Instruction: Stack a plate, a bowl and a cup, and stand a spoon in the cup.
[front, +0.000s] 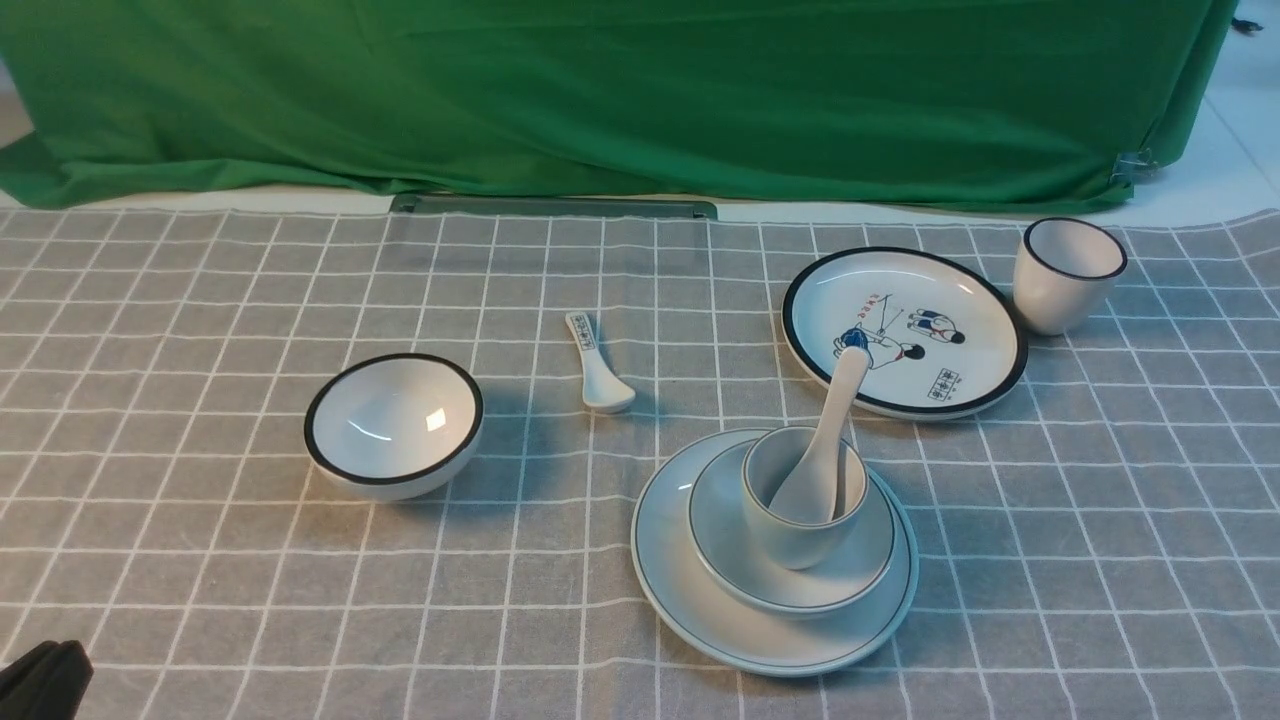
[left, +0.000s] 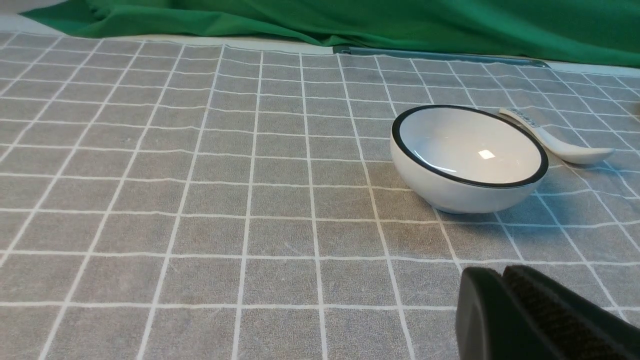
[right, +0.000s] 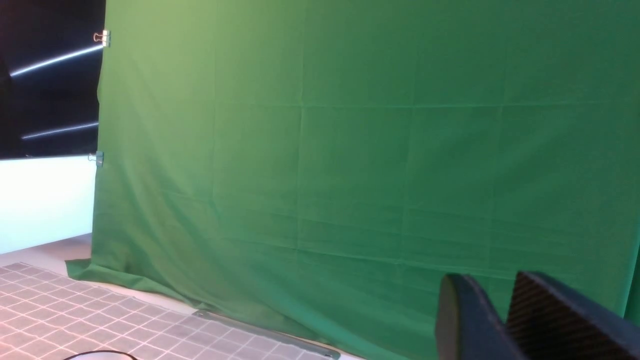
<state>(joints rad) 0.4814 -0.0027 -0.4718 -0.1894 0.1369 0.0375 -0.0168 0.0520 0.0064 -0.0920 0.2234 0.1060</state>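
The pale plate (front: 690, 590) lies on the checked cloth, front and right of centre. The shallow pale bowl (front: 860, 575) sits on it, and the grey-green cup (front: 795, 535) stands in the bowl. The plain white spoon (front: 832, 430) stands in the cup with its handle leaning up and back. My left gripper (front: 40, 680) is low at the front left corner, far from the stack; in the left wrist view it (left: 502, 272) is shut and empty. My right gripper (right: 492, 280) is out of the front view, raised and facing the green curtain, with its tips a little apart and empty.
A black-rimmed white bowl (front: 393, 425) stands at the left, also in the left wrist view (left: 467, 157). A small printed spoon (front: 598, 365) lies mid-table. A cartoon plate (front: 905, 330) and a black-rimmed cup (front: 1068, 275) stand at the back right. The green curtain (front: 640, 90) closes the far side.
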